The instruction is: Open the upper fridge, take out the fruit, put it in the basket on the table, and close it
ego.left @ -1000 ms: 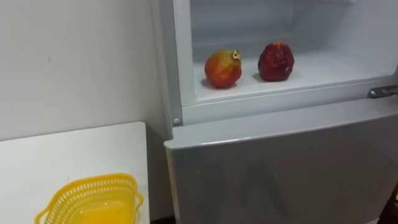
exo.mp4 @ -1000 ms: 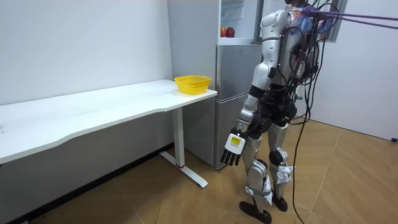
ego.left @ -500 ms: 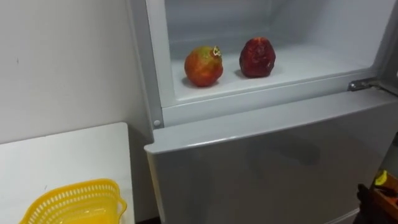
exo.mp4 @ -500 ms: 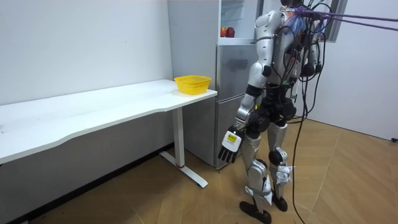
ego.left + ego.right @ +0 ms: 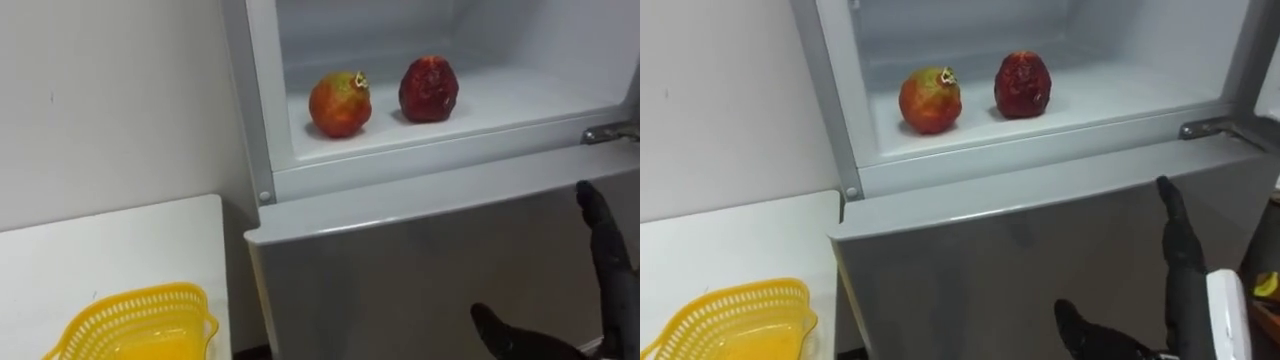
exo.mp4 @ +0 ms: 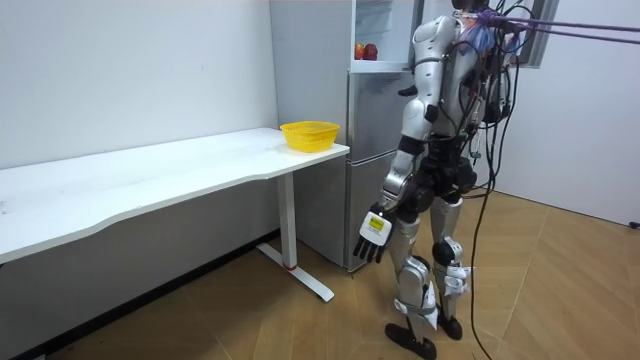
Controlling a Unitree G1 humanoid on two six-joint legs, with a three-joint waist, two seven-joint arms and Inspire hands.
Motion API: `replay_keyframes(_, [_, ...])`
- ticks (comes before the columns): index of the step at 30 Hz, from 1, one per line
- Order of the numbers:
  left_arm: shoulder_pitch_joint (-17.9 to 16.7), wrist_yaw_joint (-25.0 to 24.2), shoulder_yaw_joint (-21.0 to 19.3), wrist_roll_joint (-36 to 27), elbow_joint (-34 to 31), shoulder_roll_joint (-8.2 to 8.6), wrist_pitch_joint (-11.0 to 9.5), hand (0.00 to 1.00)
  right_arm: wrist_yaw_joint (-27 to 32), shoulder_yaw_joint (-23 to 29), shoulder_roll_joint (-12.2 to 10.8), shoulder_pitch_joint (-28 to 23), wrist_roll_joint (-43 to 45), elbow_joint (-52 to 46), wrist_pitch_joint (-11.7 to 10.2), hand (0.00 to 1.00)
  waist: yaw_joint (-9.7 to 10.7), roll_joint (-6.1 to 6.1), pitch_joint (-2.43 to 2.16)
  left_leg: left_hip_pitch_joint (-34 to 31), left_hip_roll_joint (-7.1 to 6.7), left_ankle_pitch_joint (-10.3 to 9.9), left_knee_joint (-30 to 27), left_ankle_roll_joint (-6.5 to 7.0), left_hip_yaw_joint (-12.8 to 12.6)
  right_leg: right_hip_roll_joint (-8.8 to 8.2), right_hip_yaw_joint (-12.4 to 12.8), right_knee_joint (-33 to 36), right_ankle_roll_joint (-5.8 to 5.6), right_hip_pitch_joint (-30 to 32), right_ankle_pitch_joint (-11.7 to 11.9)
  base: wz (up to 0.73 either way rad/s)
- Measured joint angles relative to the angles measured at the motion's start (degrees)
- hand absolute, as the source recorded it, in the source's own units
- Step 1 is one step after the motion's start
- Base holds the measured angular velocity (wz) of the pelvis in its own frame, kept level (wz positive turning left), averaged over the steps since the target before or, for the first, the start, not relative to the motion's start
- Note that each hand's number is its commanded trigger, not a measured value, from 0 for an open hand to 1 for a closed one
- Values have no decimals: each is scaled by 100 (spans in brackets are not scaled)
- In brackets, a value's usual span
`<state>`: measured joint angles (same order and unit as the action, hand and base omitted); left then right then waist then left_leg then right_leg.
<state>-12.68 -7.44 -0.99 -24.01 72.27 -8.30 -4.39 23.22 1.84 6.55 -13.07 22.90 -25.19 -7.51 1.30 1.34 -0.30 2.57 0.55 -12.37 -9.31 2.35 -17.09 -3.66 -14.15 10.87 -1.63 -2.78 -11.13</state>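
Reach step: right hand spread wide, empty, low before lower fridge door. Pomegranate and dark red fruit sit on upper shelf, untouched. Next: raise hand, close round one. Left hand hangs relaxed.

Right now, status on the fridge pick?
Right hand open, low before the lower fridge door; left hand open at its side. Pomegranate and dark red fruit untouched on the upper shelf. Nothing blocks them.

1. Soft, even light filled the scene, and the white open upper fridge compartment was bright inside.
2. The round red-orange pomegranate and the dark red wrinkled fruit cast faint shadows leftward.
3. The grey lower fridge door carried a dull sheen.
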Motion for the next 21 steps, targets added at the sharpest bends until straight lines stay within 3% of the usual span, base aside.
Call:
replay_keyframes(4, [14, -77, -8, 2, 137, -145, -111, 0, 39, 47, 263, 380, -107, -278, -141, 0, -28, -190, -9, 13, 7, 3, 1, -4, 1, 6, -20, -12, 0, -17, 0, 0])
replay_keyframes(8, [6, -58, -114, -6, 191, -246, -121, 0, 46, 61, 300, 567, -138, -305, -200, 0, -40, -353, -26, 7, 7, 4, 1, -6, 5, 3, -52, -22, 4, -17, 5, 0])
replay_keyframes(11, [17, -45, -128, 20, 184, -268, -115, 0, 46, 105, 342, 813, -312, -306, -202, 0, -44, -382, -15, 1, -3, 3, 1, -3, 9, -11, -114, -21, -3, -25, 12, 0])
replay_keyframes(17, [103, -58, -169, 438, 203, -361, -93, 0, 43, 176, 709, 1346, -796, -306, -256, 0, -44, -405, 10, 8, 1, 5, -14, -4, 140, -17, -330, -34, -5, -124, 13, 10])
replay_keyframes(21, [101, -55, -236, 628, 189, -355, -77, 0, -41, 192, 725, 1425, -937, -305, -251, 0, -68, -409, 23, 9, 3, 8, -26, -8, 185, -15, -332, -35, -5, -130, 13, 7])
